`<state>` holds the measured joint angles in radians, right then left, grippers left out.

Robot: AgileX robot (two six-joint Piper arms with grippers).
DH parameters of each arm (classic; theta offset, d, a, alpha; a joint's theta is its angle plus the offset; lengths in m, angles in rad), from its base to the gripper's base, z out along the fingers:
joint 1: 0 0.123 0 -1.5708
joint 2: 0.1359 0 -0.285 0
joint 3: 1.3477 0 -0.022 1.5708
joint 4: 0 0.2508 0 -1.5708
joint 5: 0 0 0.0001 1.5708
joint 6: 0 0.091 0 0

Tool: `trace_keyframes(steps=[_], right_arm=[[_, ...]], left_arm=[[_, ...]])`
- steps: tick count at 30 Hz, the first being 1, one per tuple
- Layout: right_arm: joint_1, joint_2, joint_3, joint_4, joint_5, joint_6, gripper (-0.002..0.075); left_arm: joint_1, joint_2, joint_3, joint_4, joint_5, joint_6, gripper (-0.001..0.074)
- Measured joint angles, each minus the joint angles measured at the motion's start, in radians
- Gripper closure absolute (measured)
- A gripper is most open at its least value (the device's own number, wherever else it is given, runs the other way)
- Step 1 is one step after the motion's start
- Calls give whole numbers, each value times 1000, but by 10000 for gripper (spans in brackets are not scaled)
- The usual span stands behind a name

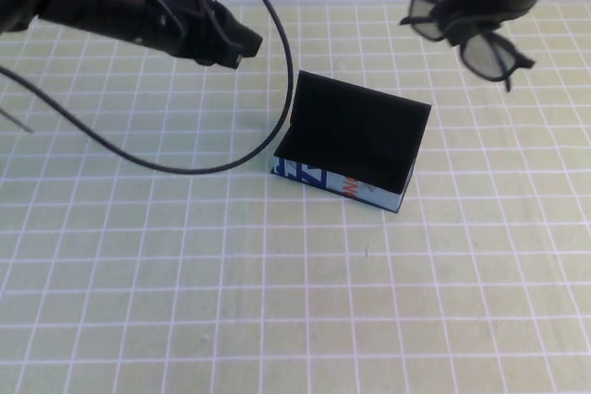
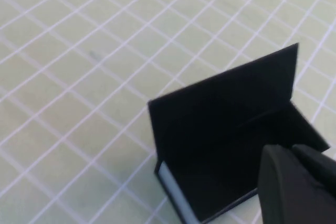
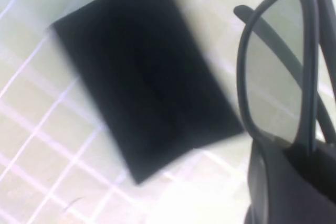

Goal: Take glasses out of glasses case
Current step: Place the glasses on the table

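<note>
High view | right tool [image 1: 473, 17] raised far-right, pinching glasses [image 1: 485, 51] | left tool [image 1: 242, 48] far-left beside case [image 1: 351, 136], state unclear

Two black robot arms of matte, blocky segments: the left gripper [image 1: 242, 46] a tapering dark wedge with small screw heads on its housing and a thin black cable [image 1: 268, 89] looping from it, the right gripper [image 1: 464, 8] likewise all black.
</note>
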<state>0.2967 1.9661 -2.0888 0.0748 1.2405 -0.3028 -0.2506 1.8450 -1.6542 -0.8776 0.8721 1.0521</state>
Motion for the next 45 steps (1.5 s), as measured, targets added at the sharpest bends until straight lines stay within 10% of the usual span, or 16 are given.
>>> trace_keyframes(steps=[20,33,45], right_arm=[[-134,-302,920,195,-647,162,667],[-134,-143,956,280,-743,165,656],[-134,-138,956,264,-747,165,454]], left_arm=[[0,-507,761,-637,-392,548,739],[0,-679,919,-720,-376,613,739],[0,-713,921,-732,-295,615,739]])
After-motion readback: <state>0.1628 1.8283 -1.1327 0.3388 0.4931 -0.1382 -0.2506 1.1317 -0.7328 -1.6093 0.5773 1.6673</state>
